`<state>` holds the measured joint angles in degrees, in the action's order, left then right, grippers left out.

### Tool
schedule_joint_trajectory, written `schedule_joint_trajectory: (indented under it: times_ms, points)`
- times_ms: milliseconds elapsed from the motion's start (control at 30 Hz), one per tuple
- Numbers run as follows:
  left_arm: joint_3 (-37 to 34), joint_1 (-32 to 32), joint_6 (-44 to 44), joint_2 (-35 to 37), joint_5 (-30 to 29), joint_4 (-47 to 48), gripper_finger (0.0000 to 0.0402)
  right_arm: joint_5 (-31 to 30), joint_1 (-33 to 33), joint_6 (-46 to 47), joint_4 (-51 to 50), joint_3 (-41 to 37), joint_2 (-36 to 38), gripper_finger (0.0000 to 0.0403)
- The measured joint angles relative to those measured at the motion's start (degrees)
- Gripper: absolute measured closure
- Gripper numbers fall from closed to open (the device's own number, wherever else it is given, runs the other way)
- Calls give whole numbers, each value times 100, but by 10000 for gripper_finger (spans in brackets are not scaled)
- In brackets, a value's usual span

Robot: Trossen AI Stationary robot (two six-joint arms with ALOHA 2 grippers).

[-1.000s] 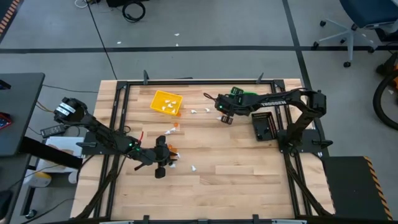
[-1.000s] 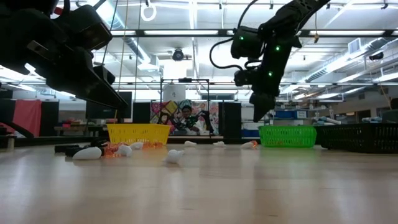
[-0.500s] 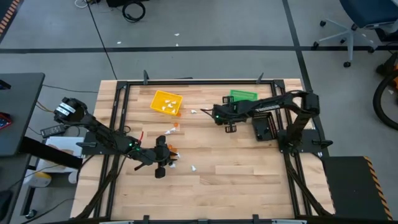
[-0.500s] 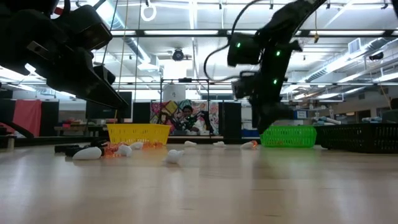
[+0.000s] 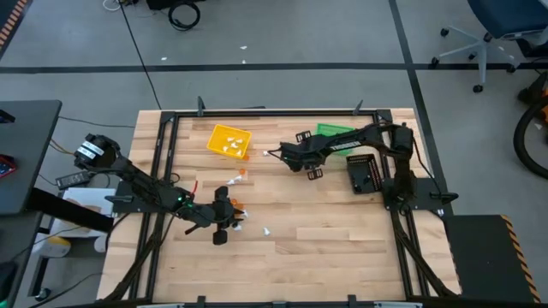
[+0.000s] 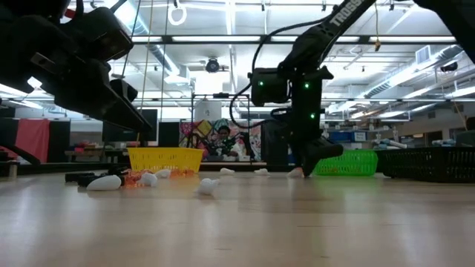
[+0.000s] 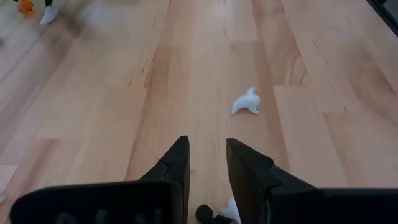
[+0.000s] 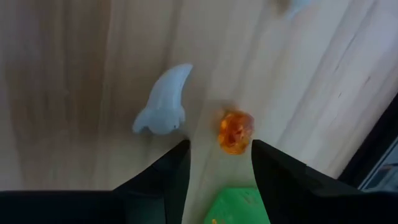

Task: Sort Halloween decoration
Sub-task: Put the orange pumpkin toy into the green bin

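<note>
The Halloween decoration lies scattered on the wooden table [image 5: 334,239]. A white ghost [image 8: 163,109] and an orange pumpkin [image 8: 235,132] lie just ahead of my right gripper [image 8: 219,152], which is open and low over the table between the yellow and green bins [image 5: 276,153]. My left gripper [image 7: 208,152] is open over bare wood at the front left [image 5: 229,210]. A white ghost [image 7: 247,102] lies beyond it, and a small black and white piece [image 7: 217,214] sits beneath its base. More white pieces [image 6: 208,185] and orange pieces [image 5: 242,174] lie around.
A yellow bin [image 5: 229,141] with white pieces stands at the back left, a green bin [image 5: 336,132] at the back right, and a black bin [image 5: 364,174] in front of it. A black metal frame [image 5: 257,111] edges the table. A person [image 6: 220,141] shows far behind.
My right gripper has turned and dropped down to the trinkets near the green bin. The left arm has not moved.
</note>
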<state>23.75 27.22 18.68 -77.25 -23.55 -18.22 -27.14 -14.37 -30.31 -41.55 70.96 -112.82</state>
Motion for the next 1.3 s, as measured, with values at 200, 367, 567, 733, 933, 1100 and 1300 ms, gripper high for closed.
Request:
schedule_joint_trajectory:
  times_ms: [200,367,567,733,933,1100,1300]
  points:
    - [0,0,2,0,0,18,320,-44,9,-152,44,31,-93,228]
    - [0,0,2,0,0,15,320,1,4,-425,74,24,-84,240]
    - [0,0,24,0,0,15,320,109,1,-706,138,20,-89,273]
    - [0,0,24,0,0,22,320,50,101,-692,104,9,-104,311]
    - [0,0,24,0,0,34,320,49,153,-542,111,4,-108,336]
    - [0,0,28,0,0,35,320,158,140,-183,95,2,-36,325]
    - [0,0,30,0,1,35,320,199,110,-111,306,4,121,286]
